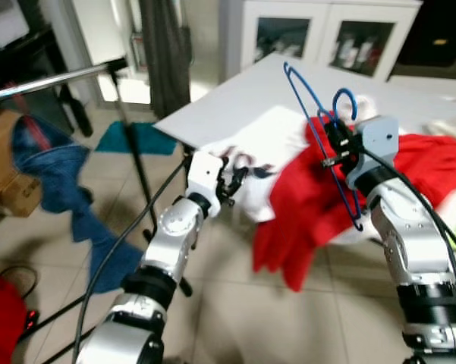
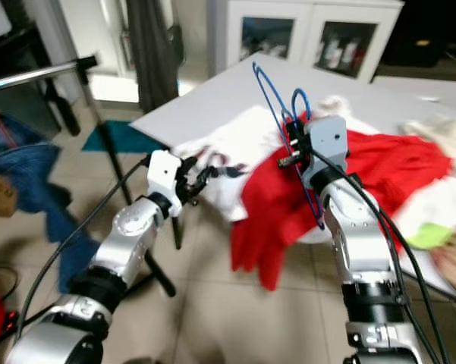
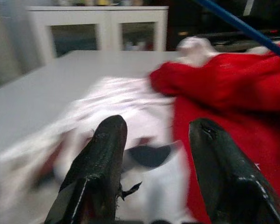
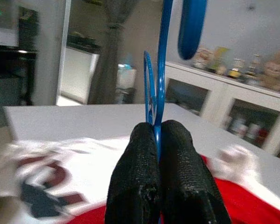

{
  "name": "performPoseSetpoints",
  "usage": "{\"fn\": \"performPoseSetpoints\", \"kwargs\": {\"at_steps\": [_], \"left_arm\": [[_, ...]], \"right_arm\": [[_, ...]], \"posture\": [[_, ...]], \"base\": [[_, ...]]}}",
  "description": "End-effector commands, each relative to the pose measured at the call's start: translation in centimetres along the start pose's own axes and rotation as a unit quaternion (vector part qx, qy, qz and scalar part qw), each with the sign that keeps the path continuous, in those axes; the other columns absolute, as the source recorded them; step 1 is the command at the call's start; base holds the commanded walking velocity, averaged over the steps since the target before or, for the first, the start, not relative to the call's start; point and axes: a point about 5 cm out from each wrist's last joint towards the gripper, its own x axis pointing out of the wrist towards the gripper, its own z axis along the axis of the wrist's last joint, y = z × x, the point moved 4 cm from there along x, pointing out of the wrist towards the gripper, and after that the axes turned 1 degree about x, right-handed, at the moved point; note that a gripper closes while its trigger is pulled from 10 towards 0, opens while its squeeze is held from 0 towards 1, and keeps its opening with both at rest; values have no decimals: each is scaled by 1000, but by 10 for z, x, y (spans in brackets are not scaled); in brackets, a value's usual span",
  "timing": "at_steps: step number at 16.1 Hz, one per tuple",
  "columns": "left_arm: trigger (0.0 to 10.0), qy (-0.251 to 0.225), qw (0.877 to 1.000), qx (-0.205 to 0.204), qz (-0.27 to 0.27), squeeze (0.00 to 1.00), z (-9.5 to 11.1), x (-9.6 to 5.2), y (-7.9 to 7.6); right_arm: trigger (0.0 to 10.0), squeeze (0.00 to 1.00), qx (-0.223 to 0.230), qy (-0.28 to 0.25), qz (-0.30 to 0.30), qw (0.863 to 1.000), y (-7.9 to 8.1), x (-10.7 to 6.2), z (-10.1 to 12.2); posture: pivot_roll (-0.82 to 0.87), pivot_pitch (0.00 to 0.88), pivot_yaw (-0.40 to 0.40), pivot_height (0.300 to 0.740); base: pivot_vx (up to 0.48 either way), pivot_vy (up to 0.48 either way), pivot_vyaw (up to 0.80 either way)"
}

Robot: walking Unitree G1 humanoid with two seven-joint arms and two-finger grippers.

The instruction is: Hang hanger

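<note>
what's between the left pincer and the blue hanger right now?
In the left eye view, the white printed shirt and red garment on the table lie between left pincer and blue hanger.

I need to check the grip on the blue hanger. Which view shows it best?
The right wrist view: the right pincer has its black fingers shut on the blue hanger wire, seen close. The eye views show the whole hanger held up over the table, with the grip small. The left wrist view catches just a blue edge.
</note>
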Motion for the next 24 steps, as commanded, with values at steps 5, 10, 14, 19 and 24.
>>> {"fn": "performPoseSetpoints", "kwargs": {"at_steps": [5, 10, 14, 19, 24], "left_arm": [[10000, -6, 1000, 1, 3, 0, 6, 2, 3], [10000, -6, 1000, 3, 4, 0, 6, 3, 3], [10000, -8, 1000, -1, 10, 0, 8, 3, 6], [10000, -13, 1000, -8, 21, 0, 11, 4, 11], [10000, -9, 1000, -3, 23, 0, 10, 4, 12]], "right_arm": [[10000, 0, 3, -3, -1, 1000, -1, 2, 1], [10000, 0, 3, -1, 1, 1000, 0, 2, 0], [10000, 0, 4, 0, 0, 1000, 1, 1, -1], [10000, 0, 5, -1, 0, 1000, 1, 2, -1], [10000, 0, 7, 0, 1, 1000, 3, 3, -2]], "posture": [[75, 0, 5, 740], [71, 0, 7, 740], [69, 0, 9, 740], [70, 0, 12, 740], [74, 0, 15, 740]], "base": [[49, -150, 0], [0, 0, 0], [0, 0, 0], [0, 0, 0], [0, 0, 0]]}}
